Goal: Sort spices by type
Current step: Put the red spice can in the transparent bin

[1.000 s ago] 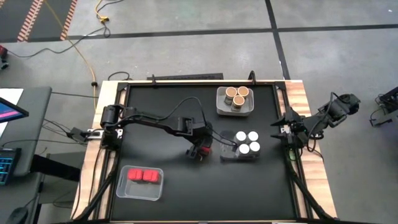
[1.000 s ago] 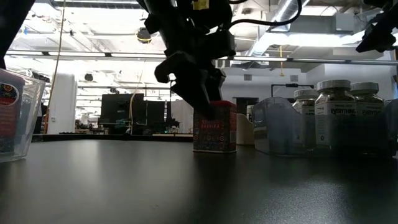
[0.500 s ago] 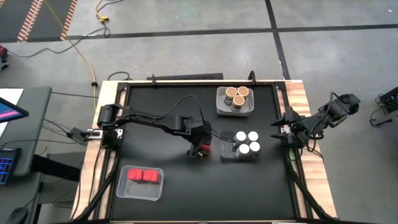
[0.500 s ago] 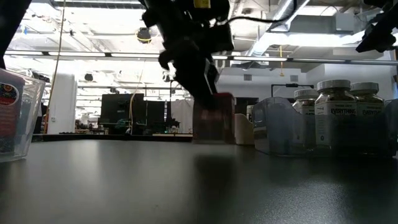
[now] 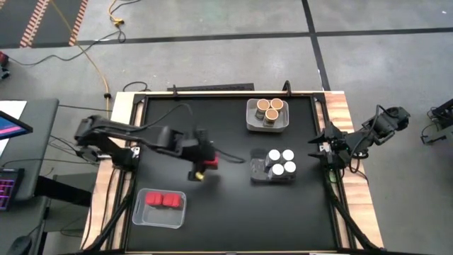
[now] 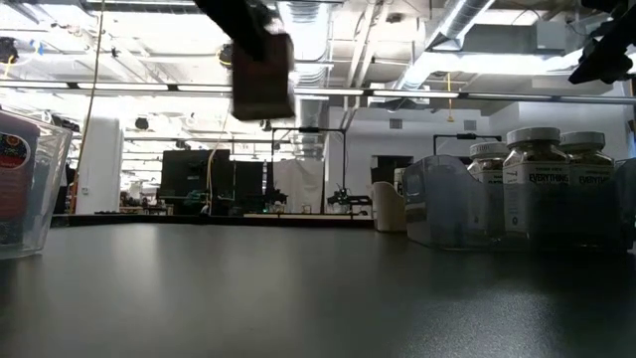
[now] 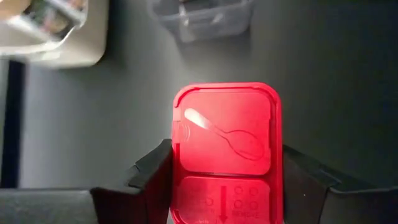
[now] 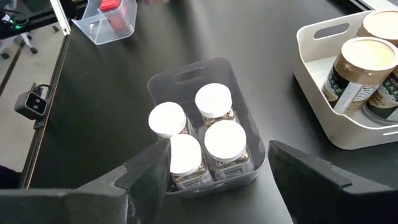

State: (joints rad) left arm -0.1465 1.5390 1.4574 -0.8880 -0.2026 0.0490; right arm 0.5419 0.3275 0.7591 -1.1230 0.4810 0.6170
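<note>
My left gripper (image 5: 203, 166) is shut on a red boxy spice tin (image 7: 225, 143), carried high above the table's middle-left; the same tin (image 6: 263, 78) shows dark in the low view. A clear tray (image 5: 159, 207) near the near-left holds two red tins (image 5: 162, 200). Several white-lidded jars (image 5: 281, 161) stand in a clear tray, cork-topped jars (image 5: 269, 109) in a white tray. My right gripper (image 8: 214, 174) is open at the table's right edge, above and beside the white-lidded jars (image 8: 199, 134). My left gripper pinches the red tin between its two fingers, one on each side wall just under the red lid (image 7: 186, 155). The fingers (image 7: 149, 171) come from above, pointing down. The tin is lifted clear of the table and hangs upright below the gripper.
The white tray (image 5: 249, 120) sits near the far edge, the clear jar tray (image 5: 256, 173) right of centre. Bare black tabletop (image 5: 226, 212) lies between the trays. Wooden table borders run along the left and right sides.
My left gripper has lifted the red tin off the table beside the clear jar tray and carried it up and toward the table's left side. The tin stood on the table a second ago; now it hangs clear, high in the low view.
</note>
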